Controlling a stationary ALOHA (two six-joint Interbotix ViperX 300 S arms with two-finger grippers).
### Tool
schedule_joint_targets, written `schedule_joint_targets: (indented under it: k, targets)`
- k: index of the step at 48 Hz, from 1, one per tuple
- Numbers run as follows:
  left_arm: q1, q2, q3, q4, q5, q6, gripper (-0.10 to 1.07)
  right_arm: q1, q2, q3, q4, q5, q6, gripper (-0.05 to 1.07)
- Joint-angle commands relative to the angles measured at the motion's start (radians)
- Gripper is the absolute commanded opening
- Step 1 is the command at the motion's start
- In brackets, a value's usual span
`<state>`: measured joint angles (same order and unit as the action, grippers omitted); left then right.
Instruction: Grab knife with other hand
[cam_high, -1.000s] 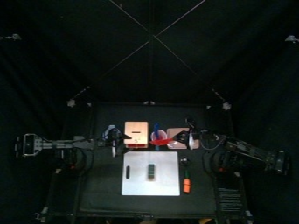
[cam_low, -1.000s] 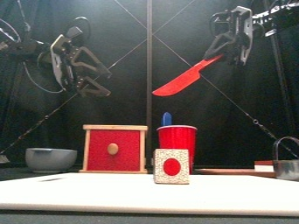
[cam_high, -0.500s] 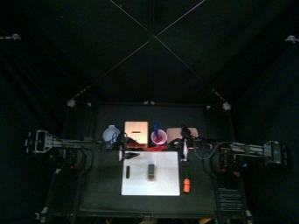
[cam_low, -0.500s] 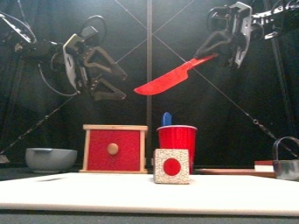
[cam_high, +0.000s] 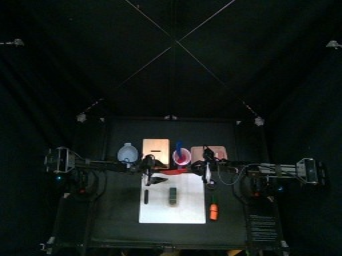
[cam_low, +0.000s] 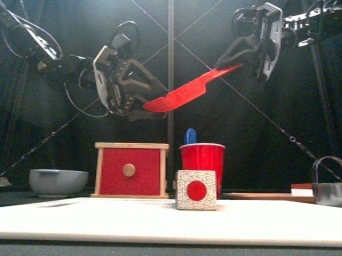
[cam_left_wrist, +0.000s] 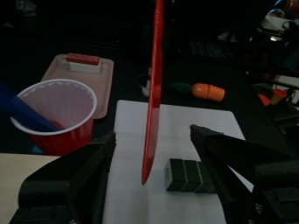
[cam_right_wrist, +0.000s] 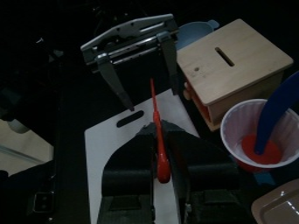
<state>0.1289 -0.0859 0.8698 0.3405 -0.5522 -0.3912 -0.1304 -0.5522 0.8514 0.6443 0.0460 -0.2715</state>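
Observation:
The knife (cam_low: 194, 88) is slim and red, held up in the air and slanting down to the left. My right gripper (cam_low: 254, 45) is shut on its handle end. My left gripper (cam_low: 136, 98) is open, with its jaws on either side of the knife's tip and not touching it. In the left wrist view the knife (cam_left_wrist: 152, 96) stands edge-on between the wide-open jaws of my left gripper (cam_left_wrist: 152, 153). In the right wrist view the knife (cam_right_wrist: 158, 140) runs from my right gripper (cam_right_wrist: 162, 179) to the open left gripper (cam_right_wrist: 135, 52).
Below stand a red cup (cam_low: 202, 160) with a blue thing in it, a wooden box (cam_low: 131, 170) and a grey bowl (cam_low: 58, 181). A white board (cam_left_wrist: 176, 149) bears a dark block (cam_left_wrist: 187, 175). An orange thing (cam_left_wrist: 208, 90) lies beyond.
My left gripper has moved right and come up to the knife's tip. The right gripper has swung the knife to the left, toward it.

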Motion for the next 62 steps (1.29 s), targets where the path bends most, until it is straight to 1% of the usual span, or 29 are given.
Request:
schedule_joint_targets:
  k: [1, 6, 21, 28, 39, 43, 55, 62]
  targets:
    - [-0.003, 0.0, -0.038, 0.002, -0.009, 0.002, 0.96, 0.011, -0.006, -0.02, 0.003, -0.014, 0.0, 0.45]
    - [-0.002, -0.002, -0.041, 0.002, -0.009, 0.0, 0.92, 0.017, -0.006, -0.017, 0.003, -0.015, 0.0, 0.45]
    - [0.0, -0.009, -0.035, 0.0, -0.005, 0.0, 0.72, 0.032, 0.0, -0.011, 0.011, -0.015, 0.0, 0.45]
    - [-0.003, -0.009, -0.035, 0.0, -0.003, 0.0, 0.61, 0.035, 0.006, -0.011, 0.012, -0.017, 0.0, 0.45]
    - [-0.003, -0.009, -0.034, 0.0, 0.032, 0.0, 0.45, 0.04, 0.008, -0.012, 0.012, -0.017, 0.0, 0.45]
    - [-0.008, -0.014, -0.034, 0.003, 0.04, 0.0, 0.43, 0.054, 0.011, -0.003, 0.005, -0.009, -0.003, 0.45]
    - [-0.028, -0.038, -0.015, 0.018, 0.071, 0.0, 0.42, 0.095, 0.052, 0.035, -0.006, 0.048, -0.002, 0.45]
    - [-0.035, -0.054, -0.018, 0.02, 0.071, 0.002, 0.42, 0.098, 0.087, 0.021, -0.006, 0.087, -0.002, 0.47]
